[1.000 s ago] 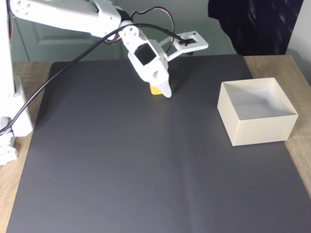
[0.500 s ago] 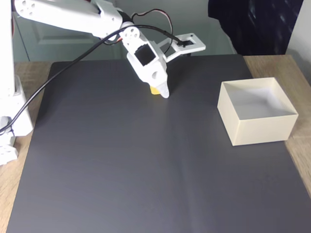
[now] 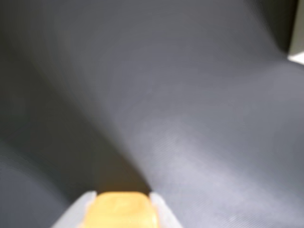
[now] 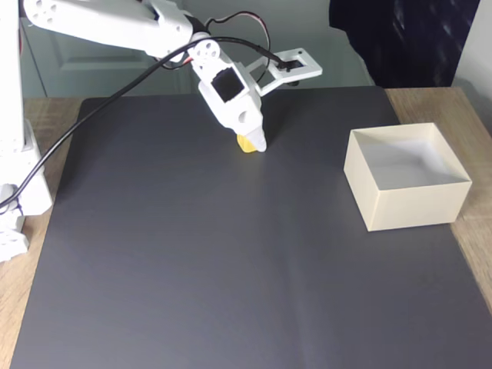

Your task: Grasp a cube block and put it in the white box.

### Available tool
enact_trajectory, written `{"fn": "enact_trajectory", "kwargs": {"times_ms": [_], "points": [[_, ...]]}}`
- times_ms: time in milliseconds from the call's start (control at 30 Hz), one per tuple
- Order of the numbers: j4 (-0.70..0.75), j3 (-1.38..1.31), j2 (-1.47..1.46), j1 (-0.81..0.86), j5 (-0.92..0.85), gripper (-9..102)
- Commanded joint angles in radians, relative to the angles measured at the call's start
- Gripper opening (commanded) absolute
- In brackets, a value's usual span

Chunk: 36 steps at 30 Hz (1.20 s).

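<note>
Small bright yellow cube block [image 4: 245,144] with rounded edges: sits between the tips of the white two-finger gripper [image 4: 251,144], over the upper middle of the dark grey mat [image 4: 231,261]. In the fixed view only a sliver of yellow shows beside the white fingertip. Whether the cube rests on the mat or is raised just off it cannot be told.

Wrist view, blurred: cube block [image 3: 120,210] at the bottom edge, a pale fingertip pressed against each side of it. Gripper [image 3: 120,209] is closed narrow on the cube, both fingers touching it. Finely ribbed mat surface [image 3: 190,118] beyond, with a dark shadow running up from the cube.

Arm: white plastic links come in from the upper left of the fixed view, and the wrist tilts downward toward the mat. Black cable [image 4: 92,119] loops from the wrist down to the left edge. White arm base [image 4: 17,161] stands at the left, on the light wooden table [image 4: 430,100].

Square cream-white open box [image 4: 405,175] with thin walls: on the right side of the mat, well apart from cube and gripper, paler inside. A pale corner [image 3: 297,52] shows at the right edge of the wrist view; too blurred to identify.

Background: dark fabric [image 4: 400,38] at the upper right, behind the table.
</note>
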Motion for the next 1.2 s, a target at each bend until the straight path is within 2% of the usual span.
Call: {"fn": "enact_trajectory", "kwargs": {"times_ms": [0, 367, 500, 633, 933, 1167], "points": [[0.006, -0.031, 0.015, -0.018, -0.006, 0], [0.003, -0.046, 0.11, -0.017, 0.009, 0], [-0.055, -0.051, 0.181, -0.003, 0.015, 0], [-0.055, -0.126, 0.225, 0.025, 0.025, 0], [-0.067, -0.325, 0.238, 0.133, 0.084, 0], [-0.164, -0.367, 0.23, 0.239, 0.115, 0]]}}
